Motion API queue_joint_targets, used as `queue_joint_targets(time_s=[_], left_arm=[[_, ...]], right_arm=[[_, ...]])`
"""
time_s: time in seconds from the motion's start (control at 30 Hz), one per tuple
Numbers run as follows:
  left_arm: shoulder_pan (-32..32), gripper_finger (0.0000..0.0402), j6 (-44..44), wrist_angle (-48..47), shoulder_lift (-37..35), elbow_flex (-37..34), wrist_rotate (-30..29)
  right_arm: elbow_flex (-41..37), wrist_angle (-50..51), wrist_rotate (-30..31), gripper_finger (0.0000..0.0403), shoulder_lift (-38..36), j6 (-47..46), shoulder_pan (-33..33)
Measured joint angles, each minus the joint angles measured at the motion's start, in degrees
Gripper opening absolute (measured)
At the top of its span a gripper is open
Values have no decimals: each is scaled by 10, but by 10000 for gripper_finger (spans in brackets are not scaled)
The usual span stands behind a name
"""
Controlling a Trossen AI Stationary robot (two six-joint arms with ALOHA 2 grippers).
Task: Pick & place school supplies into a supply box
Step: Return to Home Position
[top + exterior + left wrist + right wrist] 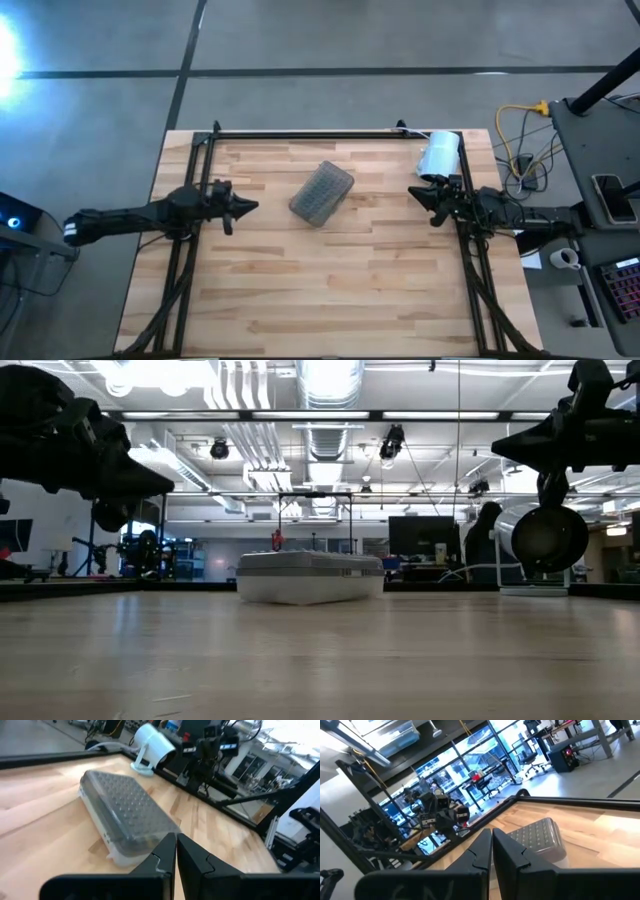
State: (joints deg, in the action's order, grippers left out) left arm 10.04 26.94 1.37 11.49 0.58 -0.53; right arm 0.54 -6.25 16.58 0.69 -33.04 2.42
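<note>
The supply box [322, 193] lies closed on the table near its middle, lid down flat, its grey textured top up; it also shows in the low view [310, 576], the left wrist view [122, 815] and the right wrist view [540, 837]. No pens, pencils or scissors show in any view. My left gripper [250, 207] hovers above the table left of the box, shut and empty. My right gripper [414, 191] hovers right of the box, shut and empty. Both point toward the box.
A white cylindrical lamp-like device sits at the table's far right corner, close behind my right gripper. A black frame [300, 134] runs along the far edge and both sides. Bare wood lies on the near half of the table [320, 290].
</note>
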Motion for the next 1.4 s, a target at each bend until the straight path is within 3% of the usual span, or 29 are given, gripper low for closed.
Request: queue_joint_targets(time_s=[0.73, 1.4], left_arm=[[0, 0, 0, 0, 135, 0, 1], [0, 0, 0, 0, 163, 0, 1]], right_arm=[[0, 0, 0, 9, 2, 0, 0], [0, 0, 0, 9, 2, 0, 0]])
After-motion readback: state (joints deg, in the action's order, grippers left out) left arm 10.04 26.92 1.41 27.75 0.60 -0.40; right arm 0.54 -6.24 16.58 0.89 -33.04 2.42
